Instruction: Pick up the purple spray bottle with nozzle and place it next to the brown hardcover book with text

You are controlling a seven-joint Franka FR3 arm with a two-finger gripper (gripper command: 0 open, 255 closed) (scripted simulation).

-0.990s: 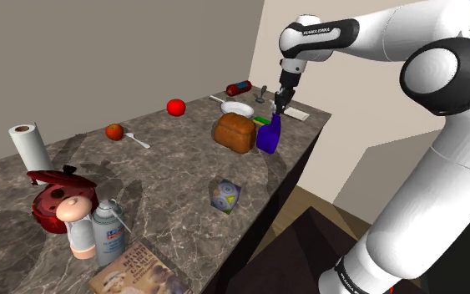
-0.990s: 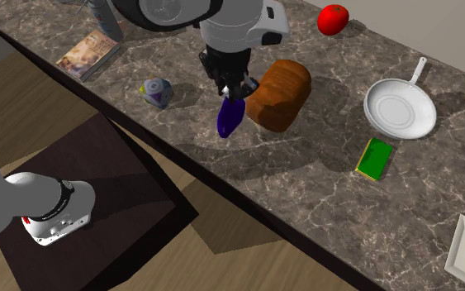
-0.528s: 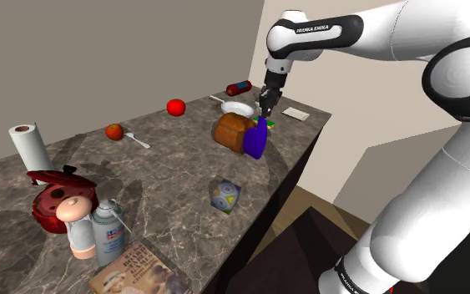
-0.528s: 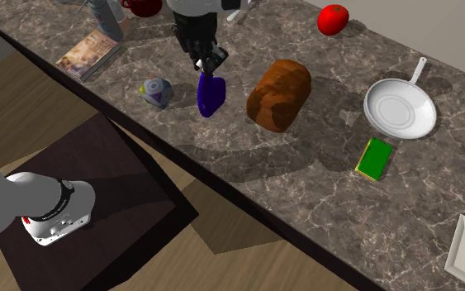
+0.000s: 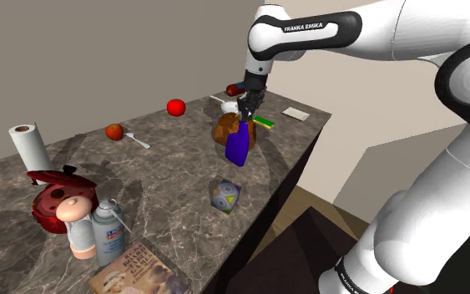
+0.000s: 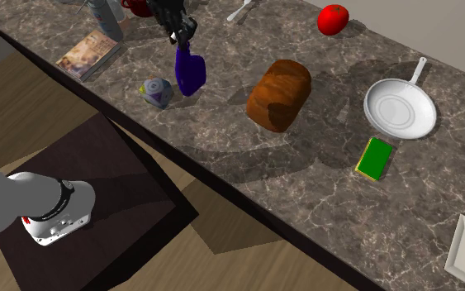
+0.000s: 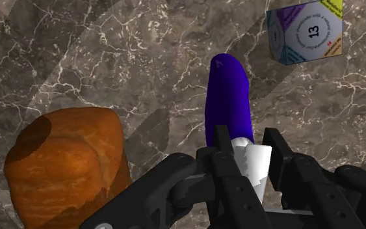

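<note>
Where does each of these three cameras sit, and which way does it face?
Shoulder view: beside the stand, facing along the counter; the white arm reaches in from its right.
Second exterior view: above the counter's front edge, looking down; arm base and gripper show.
Wrist view: on the gripper, looking down past its fingers clasping the purple spray bottle.
Shared: all show bottle, bread loaf and numbered die.

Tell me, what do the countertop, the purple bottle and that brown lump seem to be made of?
The countertop looks like polished dark stone, probably marble, by its pale veins. The purple bottle is smooth and even-coloured with a white neck, likely plastic. The brown lump looks like a crusty bread loaf, rough and matt.
</note>
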